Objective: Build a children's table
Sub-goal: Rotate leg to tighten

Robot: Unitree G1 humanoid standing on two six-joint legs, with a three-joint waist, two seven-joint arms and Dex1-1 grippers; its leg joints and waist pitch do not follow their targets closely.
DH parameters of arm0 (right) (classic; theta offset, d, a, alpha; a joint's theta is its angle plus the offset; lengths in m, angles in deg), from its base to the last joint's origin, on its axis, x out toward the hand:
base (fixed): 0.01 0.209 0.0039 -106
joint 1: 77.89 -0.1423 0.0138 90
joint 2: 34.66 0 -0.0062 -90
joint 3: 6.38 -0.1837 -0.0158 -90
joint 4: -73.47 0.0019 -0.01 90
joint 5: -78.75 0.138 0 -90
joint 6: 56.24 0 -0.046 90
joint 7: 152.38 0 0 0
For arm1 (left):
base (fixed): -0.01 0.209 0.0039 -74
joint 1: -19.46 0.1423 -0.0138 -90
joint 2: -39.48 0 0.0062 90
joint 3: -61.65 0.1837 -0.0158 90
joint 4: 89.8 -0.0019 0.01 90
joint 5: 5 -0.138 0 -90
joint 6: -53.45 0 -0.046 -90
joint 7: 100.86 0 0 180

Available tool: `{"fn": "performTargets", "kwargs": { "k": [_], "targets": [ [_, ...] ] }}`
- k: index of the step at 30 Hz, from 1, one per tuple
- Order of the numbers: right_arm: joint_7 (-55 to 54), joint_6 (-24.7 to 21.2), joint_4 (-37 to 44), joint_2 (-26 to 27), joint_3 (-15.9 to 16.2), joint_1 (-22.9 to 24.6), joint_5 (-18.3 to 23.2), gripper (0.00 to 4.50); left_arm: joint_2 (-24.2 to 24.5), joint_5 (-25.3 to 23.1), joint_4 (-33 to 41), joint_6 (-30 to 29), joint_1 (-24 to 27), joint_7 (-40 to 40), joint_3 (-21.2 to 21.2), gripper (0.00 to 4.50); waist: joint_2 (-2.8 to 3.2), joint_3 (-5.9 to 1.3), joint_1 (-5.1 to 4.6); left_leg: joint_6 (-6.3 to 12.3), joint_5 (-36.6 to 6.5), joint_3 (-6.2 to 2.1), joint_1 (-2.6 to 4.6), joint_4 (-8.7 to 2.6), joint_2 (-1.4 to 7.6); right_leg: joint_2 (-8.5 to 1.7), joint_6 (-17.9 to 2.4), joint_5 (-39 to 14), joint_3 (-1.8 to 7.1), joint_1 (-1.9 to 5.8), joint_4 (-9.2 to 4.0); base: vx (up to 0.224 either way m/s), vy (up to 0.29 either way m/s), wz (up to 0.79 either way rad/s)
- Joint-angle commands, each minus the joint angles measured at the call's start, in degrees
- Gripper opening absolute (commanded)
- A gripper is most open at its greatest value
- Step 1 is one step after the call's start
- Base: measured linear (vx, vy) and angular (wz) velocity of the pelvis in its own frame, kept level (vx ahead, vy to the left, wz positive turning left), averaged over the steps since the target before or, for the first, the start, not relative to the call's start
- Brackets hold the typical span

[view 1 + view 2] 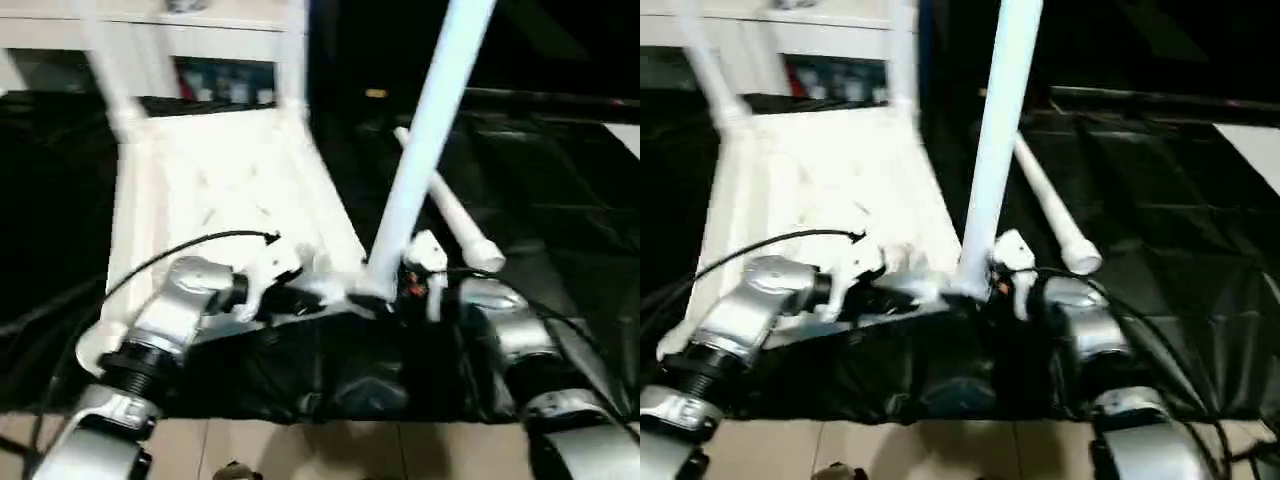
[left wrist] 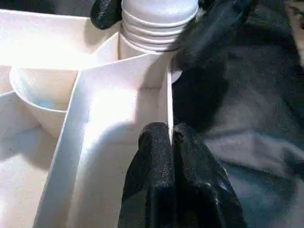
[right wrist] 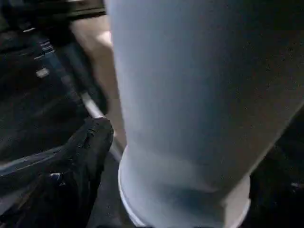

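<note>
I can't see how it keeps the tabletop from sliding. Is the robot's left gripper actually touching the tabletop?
Touching. In the left wrist view the left gripper has its jaws shut on the thin edge wall of the tabletop, one black finger on each side.

A black sheet (image 1: 560, 200) covers the work surface, with a white cabinet (image 1: 200, 40) behind.
</note>
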Motion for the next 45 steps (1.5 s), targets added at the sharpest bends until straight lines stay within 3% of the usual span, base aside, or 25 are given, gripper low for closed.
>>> {"fn": "performTargets", "kwargs": {
  "k": [1,6,11,15,16,20,21,23,25,26,29,31,32,34,37,40,45],
  "targets": [
    [6.5,-2.1,1.6,0.4,3.9,0.8,0.2,3.53,-0.9,1.6,-0.1,2.0,-2.3,3.0,2.3,0.00,0.49,-3.35,0.03,2.05,-19.2,-0.69,1.52,-3.72,2.67,-2.92,-13.5,-15.6,2.41,2.19,-4.07,0.000,0.000,0.00],
    [12.9,-4.1,3.3,-0.8,5.6,1.2,0.5,3.12,0.8,1.7,-3.0,3.4,-3.8,6.4,2.5,0.00,0.52,-3.49,0.73,1.16,-19.5,-0.75,1.60,-3.82,2.64,-3.13,-12.5,-17.5,2.54,2.05,-4.16,0.000,0.000,0.00],
    [13.9,-3.7,4.8,-0.9,7.4,2.3,-0.3,2.84,1.0,1.1,-4.7,4.8,-4.6,6.7,2.5,0.00,0.62,-3.68,1.45,0.52,-18.0,-0.94,1.39,-3.92,2.72,-3.32,-12.5,-15.5,2.48,2.31,-3.83,0.000,0.000,0.00],
    [9.2,-2.4,4.0,0.9,6.2,2.7,-0.7,2.78,0.0,1.5,-4.9,4.7,-4.5,3.7,1.4,0.00,0.63,-3.57,1.58,0.16,-18.6,-0.95,1.37,-3.94,2.66,-3.43,-12.3,-16.7,2.48,2.28,-4.01,0.000,0.000,0.00],
    [4.0,-1.4,2.4,2.4,4.6,2.3,-1.2,2.77,-0.8,1.4,-5.2,4.2,-4.4,0.8,0.7,0.00,0.62,-3.53,1.57,0.06,-19.0,-0.98,1.39,-3.98,2.64,-3.45,-12.1,-17.6,2.46,2.27,-4.10,0.000,0.000,0.00],
    [-12.0,-2.4,-2.6,6.2,-0.1,0.3,-1.4,2.76,-3.3,1.7,-5.5,2.8,-4.2,-6.9,-2.3,0.00,0.40,-3.12,0.72,-1.75,-22.8,-1.53,1.61,-4.24,2.43,-3.90,-9.3,-27.4,2.36,1.78,-5.05,-0.013,-0.001,-0.01],
    [-16.7,-2.2,-3.9,7.3,-1.5,-0.3,-1.2,2.75,-4.0,2.0,-4.9,2.4,-3.7,-8.9,-3.2,0.00,0.21,-3.14,-0.01,-2.40,-23.6,-1.82,1.66,-4.28,2.38,-3.99,-8.5,-29.7,2.19,1.71,-5.28,0.000,0.000,0.00],
    [-22.5,-2.3,-5.4,9.0,-3.1,-0.9,-0.8,2.75,-4.7,1.9,-3.6,1.7,-2.8,-11.4,-3.9,0.00,0.23,-3.21,-0.90,-2.71,-23.6,-2.16,1.13,-4.43,2.27,-4.05,-7.2,-31.3,1.99,2.03,-5.48,0.000,0.000,0.00],
    [-29.7,-2.5,-7.5,10.9,-4.6,-1.8,-0.9,2.75,-5.4,1.3,-1.2,0.4,-1.6,-14.3,-4.2,0.00,0.02,-3.23,-1.68,-2.22,-23.6,-2.13,0.99,-4.45,2.21,-3.77,-7.0,-30.1,2.02,1.82,-5.54,0.000,0.000,0.00],
    [-34.0,-2.5,-8.8,12.2,-5.2,-2.5,-1.2,2.75,-6.0,1.0,1.0,-1.1,-0.7,-16.2,-4.5,0.00,0.25,-3.18,-1.83,-1.93,-23.9,-2.02,1.28,-4.32,2.19,-3.85,-7.2,-30.2,2.19,1.44,-5.66,0.000,0.000,0.00],
    [-40.0,-1.9,-10.9,14.9,-5.8,-3.5,-1.7,2.75,-8.0,1.1,6.4,-5.4,1.1,-20.5,-5.5,0.00,0.18,-3.32,-2.79,-1.92,-22.2,-2.02,0.72,-4.39,2.28,-3.60,-8.3,-26.8,2.12,1.84,-5.08,0.000,0.000,0.00],
    [-41.6,-0.7,-11.8,16.2,-6.4,-4.0,-1.9,2.75,-9.3,1.0,9.0,-6.9,2.2,-22.0,-5.1,0.00,0.00,-3.43,-2.86,-1.15,-21.5,-1.72,0.87,-4.18,2.28,-3.46,-9.1,-23.8,2.34,1.66,-4.90,0.000,0.000,0.00],
    [-41.8,-0.4,-12.1,16.5,-6.9,-4.1,-1.5,3.31,-9.5,1.0,9.5,-7.1,2.4,-22.2,-4.8,0.00,-0.12,-3.53,-2.81,-0.37,-20.5,-1.47,0.89,-4.02,2.16,-3.35,-9.5,-21.8,2.45,1.66,-4.84,0.000,0.000,0.00],
    [-41.4,-0.4,-12.3,16.7,-7.2,-4.2,-1.1,3.31,-9.7,0.9,9.6,-7.1,2.5,-22.4,-4.6,0.00,-0.14,-3.55,-2.65,0.36,-19.3,-1.37,0.76,-3.97,2.10,-3.29,-9.9,-20.1,2.48,1.80,-4.61,0.000,0.000,0.00],
    [-42.2,1.2,-12.1,16.1,-6.2,-4.4,-2.3,3.71,-9.8,0.7,9.5,-7.1,2.5,-23.7,-3.4,0.00,0.05,-3.77,-2.34,1.32,-15.8,-1.10,0.72,-3.80,2.12,-3.05,-11.3,-13.6,2.50,2.09,-3.91,0.020,-0.003,0.01],
    [-42.7,2.2,-10.1,14.4,-6.6,-4.1,-2.3,3.71,-9.7,-0.5,9.2,-7.4,2.3,-24.9,-3.3,0.00,0.19,-3.79,-2.22,1.96,-13.8,-0.98,0.61,-3.67,2.03,-2.96,-12.1,-10.9,2.45,2.40,-3.59,0.000,0.000,0.00],
    [-38.6,1.5,-1.4,11.0,-9.0,0.0,1.0,3.71,-9.8,-2.0,8.2,-7.8,1.7,-26.9,-3.1,0.00,0.25,-3.75,-1.54,2.08,-15.1,-0.94,0.89,-3.65,2.14,-2.83,-10.5,-12.3,2.55,2.46,-3.98,0.000,0.000,0.00]
  ]
}}
